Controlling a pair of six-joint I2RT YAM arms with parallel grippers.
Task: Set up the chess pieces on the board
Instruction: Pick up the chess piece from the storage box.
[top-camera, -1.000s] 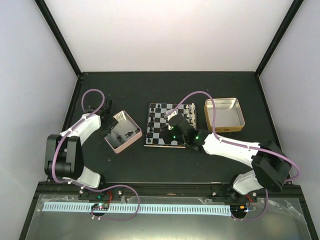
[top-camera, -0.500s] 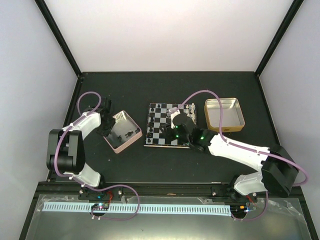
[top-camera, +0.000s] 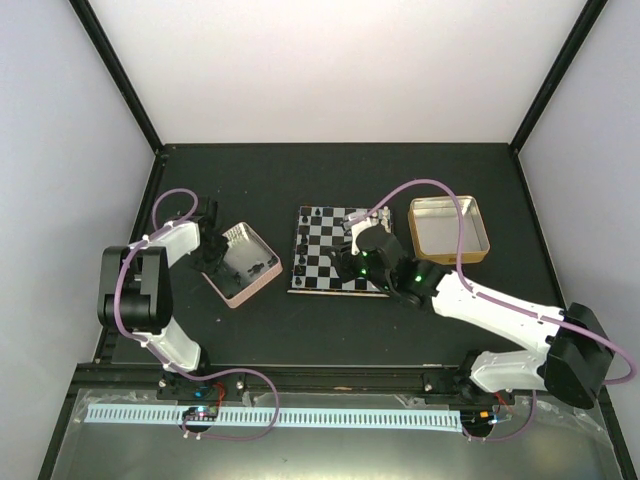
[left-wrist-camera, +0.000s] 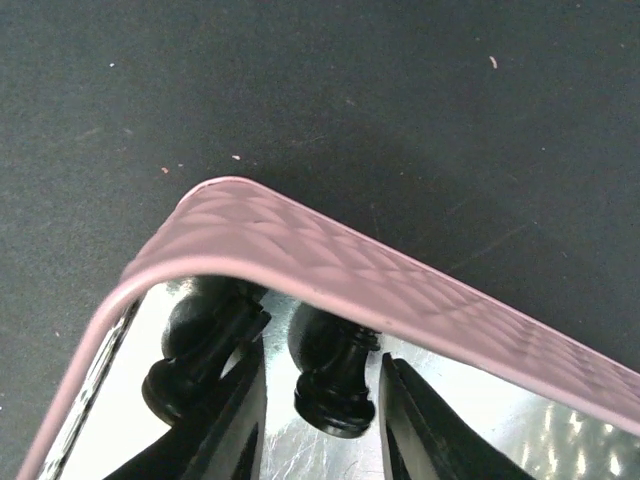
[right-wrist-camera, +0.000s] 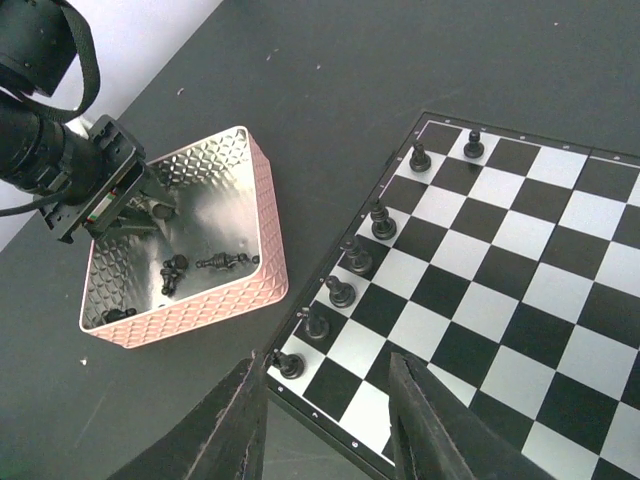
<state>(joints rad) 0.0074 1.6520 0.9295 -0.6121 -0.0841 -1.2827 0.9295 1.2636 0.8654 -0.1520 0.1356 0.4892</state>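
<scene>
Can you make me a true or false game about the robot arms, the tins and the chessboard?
1. The pink tin holds black chess pieces. True.
2. The right end effector is holding a piece. False: its fingers stand apart with nothing between them.
3. Some black pieces stand on the board. True.
4. The left end effector hangs over the board. False: it is down in the pink tin, straddling a black piece.
5. The gold tin is full of pieces. False: none show in it.
</scene>
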